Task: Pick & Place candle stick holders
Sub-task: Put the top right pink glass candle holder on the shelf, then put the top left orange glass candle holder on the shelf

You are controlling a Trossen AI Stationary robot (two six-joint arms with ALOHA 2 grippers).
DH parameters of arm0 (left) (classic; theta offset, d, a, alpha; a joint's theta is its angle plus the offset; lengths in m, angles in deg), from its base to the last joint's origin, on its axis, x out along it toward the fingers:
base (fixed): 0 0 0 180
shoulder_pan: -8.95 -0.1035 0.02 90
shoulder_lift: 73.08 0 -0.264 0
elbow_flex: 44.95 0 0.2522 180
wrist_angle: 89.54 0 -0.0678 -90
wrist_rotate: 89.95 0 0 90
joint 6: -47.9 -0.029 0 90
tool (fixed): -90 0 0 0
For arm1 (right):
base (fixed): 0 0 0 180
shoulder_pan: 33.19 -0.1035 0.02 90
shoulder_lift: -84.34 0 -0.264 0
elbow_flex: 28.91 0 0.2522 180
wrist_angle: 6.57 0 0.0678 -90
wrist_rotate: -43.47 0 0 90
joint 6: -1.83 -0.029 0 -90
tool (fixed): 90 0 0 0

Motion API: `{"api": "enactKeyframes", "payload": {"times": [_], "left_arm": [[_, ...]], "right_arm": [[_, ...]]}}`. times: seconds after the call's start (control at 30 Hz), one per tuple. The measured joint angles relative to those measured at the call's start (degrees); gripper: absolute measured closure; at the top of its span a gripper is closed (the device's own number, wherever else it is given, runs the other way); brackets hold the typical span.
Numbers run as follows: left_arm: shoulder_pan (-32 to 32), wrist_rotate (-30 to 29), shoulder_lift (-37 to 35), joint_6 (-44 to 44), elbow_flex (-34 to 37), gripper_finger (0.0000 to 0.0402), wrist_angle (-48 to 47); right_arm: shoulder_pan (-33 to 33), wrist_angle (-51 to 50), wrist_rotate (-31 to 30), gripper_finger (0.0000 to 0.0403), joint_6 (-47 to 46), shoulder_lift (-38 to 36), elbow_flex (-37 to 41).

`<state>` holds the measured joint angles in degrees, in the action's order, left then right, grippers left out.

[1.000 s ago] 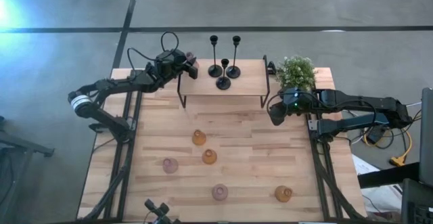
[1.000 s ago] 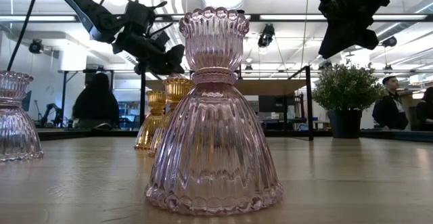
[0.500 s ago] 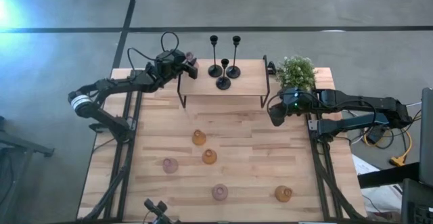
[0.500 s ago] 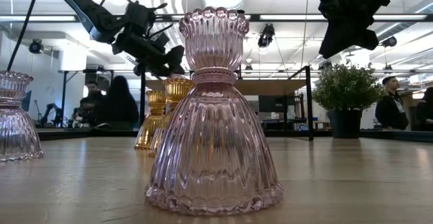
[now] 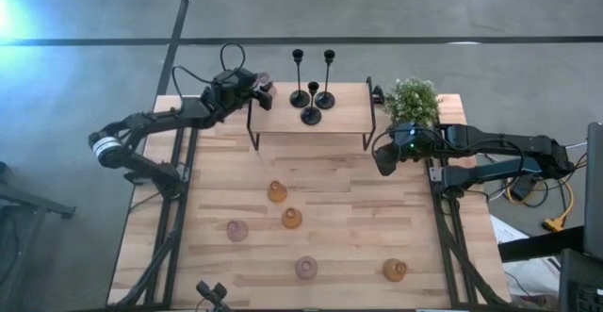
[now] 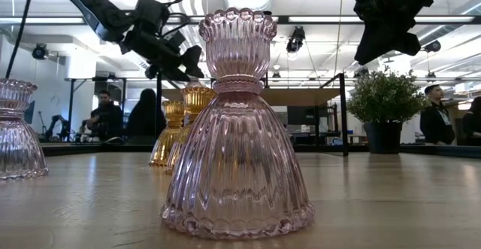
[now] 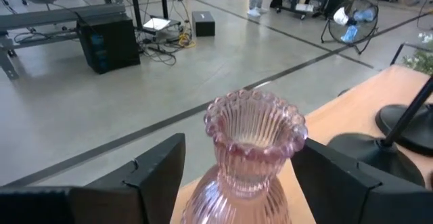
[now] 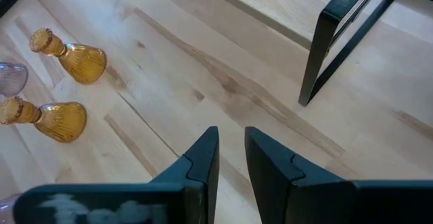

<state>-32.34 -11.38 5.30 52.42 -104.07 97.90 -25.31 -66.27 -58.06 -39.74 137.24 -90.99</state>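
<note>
The left gripper [image 7: 237, 176] stands open at the riser's [image 5: 311, 123] 9 o'clock end, its fingers [image 7: 152, 170] apart on either side of a pink holder [image 7: 247, 149], not touching it. Three black holders [image 5: 312, 90] stand at 12 o'clock on the riser. Three amber holders [image 5: 290, 218] and two more pink ones [image 5: 236, 228] sit on the worktop [image 5: 339, 189]. The right gripper [image 8: 230, 160], nearly closed and empty, hovers at 3 o'clock beside the plant [image 5: 413, 100].

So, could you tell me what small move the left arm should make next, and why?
Probably back the left claw straight away from the pink glass holder. Its fingers stand apart on either side of the holder with gaps showing, so it looks released on the raised shelf beside the black holders. A straight retreat should avoid tipping it.
</note>
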Motion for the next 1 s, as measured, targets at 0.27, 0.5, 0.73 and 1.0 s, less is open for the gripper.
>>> {"api": "enactKeyframes", "payload": {"times": [0.27,0.5,0.73,1.0], "left_arm": [[0.0,0.03,-3.01,-0.08,0.0,0.0133,-6.08],[0.04,1.69,-6.84,1.6,0.0,0.0133,-9.78],[0.07,5.57,-13.25,4.03,0.0,0.0133,-17.41],[0.15,16.42,-21.8,4.4,0.0,0.0133,-25.82]], "right_arm": [[0.02,-0.01,0.0,0.0324,-0.01,0.0,0.0],[0.02,0.0,0.0,0.0331,-0.01,0.0,0.0],[0.04,0.0,0.0,0.0339,0.03,0.0,0.0],[0.03,0.66,0.95,0.034,2.33,-0.14,0.0]]}}
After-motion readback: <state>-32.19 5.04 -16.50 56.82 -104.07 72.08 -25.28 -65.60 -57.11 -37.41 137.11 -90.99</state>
